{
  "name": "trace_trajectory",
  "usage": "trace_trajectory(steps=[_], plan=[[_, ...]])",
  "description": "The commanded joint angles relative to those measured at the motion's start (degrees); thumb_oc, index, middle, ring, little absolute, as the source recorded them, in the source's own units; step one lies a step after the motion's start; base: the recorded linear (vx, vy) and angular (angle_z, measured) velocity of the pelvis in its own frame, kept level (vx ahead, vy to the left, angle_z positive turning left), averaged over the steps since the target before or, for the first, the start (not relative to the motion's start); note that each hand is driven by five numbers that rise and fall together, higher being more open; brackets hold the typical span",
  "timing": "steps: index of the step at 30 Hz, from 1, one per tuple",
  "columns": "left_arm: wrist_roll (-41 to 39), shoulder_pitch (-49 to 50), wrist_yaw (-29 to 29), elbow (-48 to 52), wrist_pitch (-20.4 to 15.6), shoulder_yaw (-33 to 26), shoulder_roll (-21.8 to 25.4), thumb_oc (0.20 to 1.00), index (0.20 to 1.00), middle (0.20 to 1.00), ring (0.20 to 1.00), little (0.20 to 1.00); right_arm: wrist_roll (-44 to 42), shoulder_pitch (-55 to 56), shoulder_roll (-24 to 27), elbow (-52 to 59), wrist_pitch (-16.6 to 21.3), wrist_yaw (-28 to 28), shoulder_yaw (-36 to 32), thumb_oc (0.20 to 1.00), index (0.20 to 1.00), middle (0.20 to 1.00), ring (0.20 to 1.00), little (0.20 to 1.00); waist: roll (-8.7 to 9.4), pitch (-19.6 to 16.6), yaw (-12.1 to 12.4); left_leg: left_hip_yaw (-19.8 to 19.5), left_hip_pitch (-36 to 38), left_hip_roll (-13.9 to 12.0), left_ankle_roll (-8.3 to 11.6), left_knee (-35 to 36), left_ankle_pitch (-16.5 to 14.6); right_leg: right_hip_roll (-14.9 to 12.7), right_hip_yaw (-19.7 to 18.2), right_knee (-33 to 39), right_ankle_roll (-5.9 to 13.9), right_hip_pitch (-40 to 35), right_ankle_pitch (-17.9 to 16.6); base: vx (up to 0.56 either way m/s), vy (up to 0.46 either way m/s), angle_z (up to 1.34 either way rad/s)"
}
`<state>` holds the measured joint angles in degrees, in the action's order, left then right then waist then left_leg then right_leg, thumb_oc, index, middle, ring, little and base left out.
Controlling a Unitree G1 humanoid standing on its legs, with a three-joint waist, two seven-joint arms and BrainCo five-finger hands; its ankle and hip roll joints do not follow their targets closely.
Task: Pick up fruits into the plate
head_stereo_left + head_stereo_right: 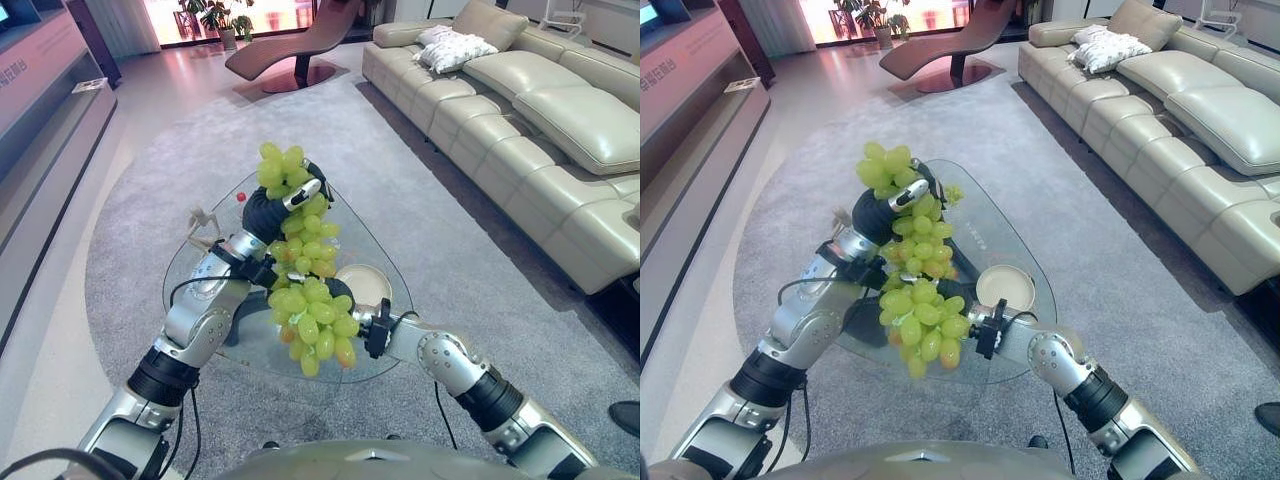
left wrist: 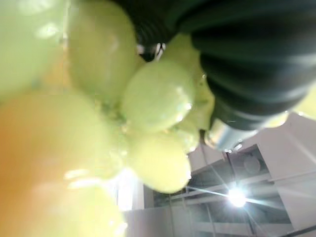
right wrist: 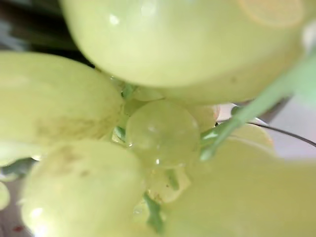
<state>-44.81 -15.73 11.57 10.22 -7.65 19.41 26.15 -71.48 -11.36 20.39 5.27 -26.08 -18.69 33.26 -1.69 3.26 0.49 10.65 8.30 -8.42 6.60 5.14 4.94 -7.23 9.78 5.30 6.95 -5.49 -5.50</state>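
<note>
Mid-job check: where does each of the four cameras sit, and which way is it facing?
Left eye view: head camera, looking down at glass table, plate; both arms, left hand and right hand with green grapes.
Right eye view: same scene, slightly offset.
Left wrist view: upward past grapes; dark cover.
Right wrist view: against grapes.
All share grapes.

- Daylight flooded in through the far window (image 1: 225, 15), overexposed and pinkish.
- A ceiling lamp (image 2: 237, 197) flared in a starburst.
- Grapes (image 3: 163, 131) pressed close were blurred, with glossy highlights.
</note>
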Motion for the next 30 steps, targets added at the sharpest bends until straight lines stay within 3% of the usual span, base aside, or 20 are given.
trace_trajectory(steps=[1,4,5,6,7,10,20,28,30], plan=[[1.48,-3.32,0.7,-0.88,-1.82,-0.44,1.87,0.2,0.2,0.2,0.2,0.2,-5.98,-1.43,-2.6,7.37,5.89,-1.13,-6.92,0.2,0.2,0.2,0.2,0.2,1.91,1.57,-1.55,-0.74,-0.75,0.48,-1.29,-1.5,-5.77,-1.82,3.04,-3.09,0.46,-2.29,6.16,0.0,0.008,0.09],[-0.47,-1.97,2.05,-0.74,0.69,-1.74,2.34,0.2,0.2,0.2,0.2,0.2,-6.15,-0.34,-1.9,6.99,6.6,-1.55,-9.51,0.2,0.2,0.2,0.2,0.2,1.88,1.98,-1.45,-1.21,-0.88,0.6,-1.38,-1.49,-5.89,-1.76,3.27,-3.31,0.23,-2.4,6.56,0.01,0.003,0.05],[-1.07,-1.74,2.47,-0.73,1.4,-1.95,2.35,0.313,0.313,0.313,0.313,0.313,-6.23,-0.21,-1.82,6.95,6.69,-1.44,-9.9,0.2,0.2,0.2,0.2,0.2,1.88,2.02,-1.44,-1.3,-0.88,0.63,-1.4,-1.47,-5.92,-1.76,3.33,-3.28,0.22,-2.45,6.59,0.03,0.005,0.05],[-2.38,-0.83,4.41,-0.66,2.72,-2.61,2.67,0.708,0.708,0.708,0.708,0.708,-6.44,0.14,-1.4,6.8,7.21,-1.1,-11.15,0.2,0.2,0.2,0.2,0.2,1.81,2.16,-1.34,-1.49,-0.91,0.64,-1.39,-1.46,-5.94,-1.79,3.43,-3.31,0.15,-2.52,6.69,0.03,0.005,0.08],[-2.82,-0.33,5.39,-0.6,3.18,-2.86,2.92,1.0,1.0,1.0,1.0,1.0,-6.54,0.33,-1.24,6.7,7.44,-1.02,-11.67,0.2,0.2,0.2,0.2,0.2,1.75,2.25,-1.3,-1.56,-0.96,0.64,-1.37,-1.47,-5.93,-1.79,3.48,-3.37,0.12,-2.52,6.74,0.03,0.01,0.09],[-3.31,1.42,8.41,-0.23,4.64,-3.68,4.12,1.0,1.0,1.0,1.0,1.0,-6.9,0.78,-0.59,6.37,8.45,-0.13,-13.7,0.2,0.2,0.2,0.2,0.2,1.45,2.59,-1.16,-1.78,-1.29,0.7,-1.33,-1.46,-5.88,-1.73,3.58,-3.6,0.01,-2.32,6.98,0.02,0.019,0.07],[1.9,6.72,9.99,-3.25,5.99,-6.83,6.57,1.0,1.0,1.0,1.0,1.0,-5.01,2.67,2.24,2.77,11.51,2.7,-19.47,0.2,0.2,0.2,0.2,0.2,0.85,4.58,-0.31,-2.75,-3.36,1.25,-1.51,-2.44,-6.11,-1.85,4.07,-5.0,-0.39,-0.86,7.94,0.01,0.018,0.07],[8.29,7.4,8.22,-13.35,8.01,-4.16,8.61,1.0,1.0,1.0,1.0,1.0,-2.09,-1.18,6.73,-4.54,15.09,3.48,-20.1,0.2,0.2,0.2,0.2,0.2,0.35,9.61,0.23,-4.2,-7.59,2.18,-1.73,-3.04,-5.5,-1.57,3.82,-6.08,-0.78,3.0,8.01,-0.1,0.008,0.07],[9.52,6.95,5.95,-20.55,8.59,-2.76,7.19,1.0,1.0,1.0,1.0,1.0,0.61,-3.42,7.08,-8.23,15.5,3.0,-19.56,0.2,0.2,0.2,0.2,0.2,0.17,11.69,0.29,-4.7,-9.01,2.5,-1.81,-3.28,-5.18,-1.43,3.77,-6.73,-0.96,4.4,8.1,-0.12,0.021,0.02]])
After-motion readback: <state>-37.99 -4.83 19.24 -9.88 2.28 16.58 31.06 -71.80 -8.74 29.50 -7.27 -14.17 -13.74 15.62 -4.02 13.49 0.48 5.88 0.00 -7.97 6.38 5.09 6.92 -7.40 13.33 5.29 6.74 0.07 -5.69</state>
